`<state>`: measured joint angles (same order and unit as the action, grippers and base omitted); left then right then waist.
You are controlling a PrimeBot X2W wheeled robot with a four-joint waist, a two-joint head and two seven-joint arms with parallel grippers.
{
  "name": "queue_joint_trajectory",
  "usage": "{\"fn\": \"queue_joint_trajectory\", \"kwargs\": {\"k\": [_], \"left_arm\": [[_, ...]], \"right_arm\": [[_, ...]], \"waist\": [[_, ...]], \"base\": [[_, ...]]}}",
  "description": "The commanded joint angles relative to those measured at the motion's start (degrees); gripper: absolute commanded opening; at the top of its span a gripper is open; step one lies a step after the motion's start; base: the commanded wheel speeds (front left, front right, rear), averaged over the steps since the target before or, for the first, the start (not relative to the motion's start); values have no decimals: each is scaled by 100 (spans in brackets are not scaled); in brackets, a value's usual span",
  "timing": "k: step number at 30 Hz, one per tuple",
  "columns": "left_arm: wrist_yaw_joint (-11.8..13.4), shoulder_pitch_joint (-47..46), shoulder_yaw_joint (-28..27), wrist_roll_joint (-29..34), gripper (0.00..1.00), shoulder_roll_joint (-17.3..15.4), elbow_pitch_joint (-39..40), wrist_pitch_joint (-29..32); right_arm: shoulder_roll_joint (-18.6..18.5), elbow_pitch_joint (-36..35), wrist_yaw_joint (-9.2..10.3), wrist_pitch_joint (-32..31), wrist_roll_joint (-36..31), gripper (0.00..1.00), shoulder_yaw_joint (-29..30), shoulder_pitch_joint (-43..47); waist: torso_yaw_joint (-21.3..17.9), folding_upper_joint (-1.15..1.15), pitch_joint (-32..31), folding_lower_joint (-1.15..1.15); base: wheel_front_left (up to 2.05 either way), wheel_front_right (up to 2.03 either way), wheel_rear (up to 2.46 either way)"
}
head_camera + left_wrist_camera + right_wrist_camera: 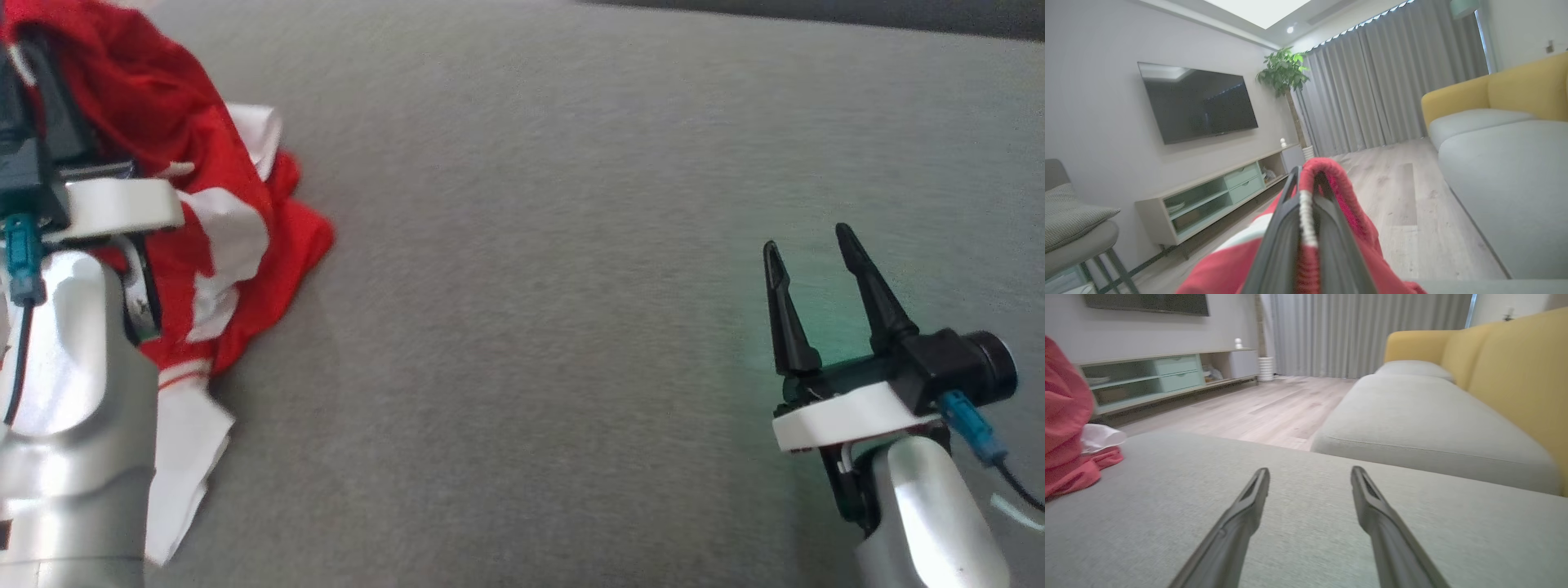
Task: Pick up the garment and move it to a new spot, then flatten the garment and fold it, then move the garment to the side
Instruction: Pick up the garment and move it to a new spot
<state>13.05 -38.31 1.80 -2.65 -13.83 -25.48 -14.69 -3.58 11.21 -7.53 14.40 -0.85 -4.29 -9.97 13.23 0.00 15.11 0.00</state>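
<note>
Partly hidden garment (pixel 163 90), perhaps crumpled.

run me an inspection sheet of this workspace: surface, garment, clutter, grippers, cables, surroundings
surface: grey sofa cushion, flat
job's things: red and white garment bunched at the cushion's left
clutter: nothing seen
grippers: left gripper shut on the garment; right gripper open over bare cushion, holding nothing
cables: blue plug with black cable at the right wrist; teal plug at the left wrist
surroundings: wall TV, potted plant, grey curtains, yellow sofa back, wood floor
</note>
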Motion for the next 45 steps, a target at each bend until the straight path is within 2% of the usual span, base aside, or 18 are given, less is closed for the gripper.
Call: {"fn": "queue_joint_trajectory", "kwargs": {"k": [1,5,6,10,16,19,21,25,30,33,35,36,39,41,45], "left_arm": [[-40,-242,-76,86,0,-304,343,17],[-232,-443,155,150,0,-341,932,264],[-232,-443,155,150,0,-341,932,264],[-620,-682,475,61,0,-286,1378,605],[-911,-1105,833,-72,0,-21,1540,794],[-1071,-1319,976,-290,0,257,1468,760],[-1220,-1434,996,-607,0,516,1345,717],[-1421,-1451,1014,-1040,0,765,889,667],[-1604,-883,1026,-1485,0,890,-74,619],[-1584,-373,1109,-1472,0,875,-898,550],[-1504,-95,1130,-1438,57,870,-1389,384],[-1437,15,1141,-1399,100,872,-1581,280],[-1246,307,1212,-1231,100,899,-1859,32],[-1068,515,1265,-1058,100,923,-1762,-19],[-757,1238,1229,-744,100,994,-686,-27]], "right_arm": [[62,-139,4,60,83,100,-113,-55],[67,-137,4,60,465,100,-163,-1],[67,-137,4,60,465,100,-163,-1],[68,-98,4,60,823,100,-268,60],[69,-94,4,60,1133,100,-339,76],[69,-95,4,60,1244,100,-323,86],[69,-101,4,60,1322,100,-313,90],[69,-81,4,60,1469,100,-359,95],[69,-98,4,60,1572,100,-479,67],[69,-65,4,60,1569,100,-471,30],[69,-33,4,60,1540,100,-472,10],[70,-21,4,60,1523,100,-474,4],[70,-11,4,60,1451,100,-424,20],[70,-5,4,60,1377,100,-383,53],[70,-24,4,60,1218,100,-262,145]], "waist": [[-415,0,-322,0],[-914,0,-507,0],[-914,0,-507,0],[-1617,0,-643,0],[-2411,0,-606,0],[-2704,0,-578,0],[-2846,0,-537,0],[-3065,0,-445,0],[-3193,0,-307,0],[-3185,0,-223,0],[-3150,0,-181,0],[-3124,0,-165,0],[-2966,0,-155,0],[-2808,0,-184,0],[-2439,0,-311,0]], "base": [[0,0,0],[0,0,0],[0,0,0],[0,0,0],[0,0,0],[0,0,0],[0,0,0],[0,0,0],[0,0,0],[0,0,0],[0,0,0],[0,0,0],[0,0,0],[0,0,0],[0,0,0]]}}
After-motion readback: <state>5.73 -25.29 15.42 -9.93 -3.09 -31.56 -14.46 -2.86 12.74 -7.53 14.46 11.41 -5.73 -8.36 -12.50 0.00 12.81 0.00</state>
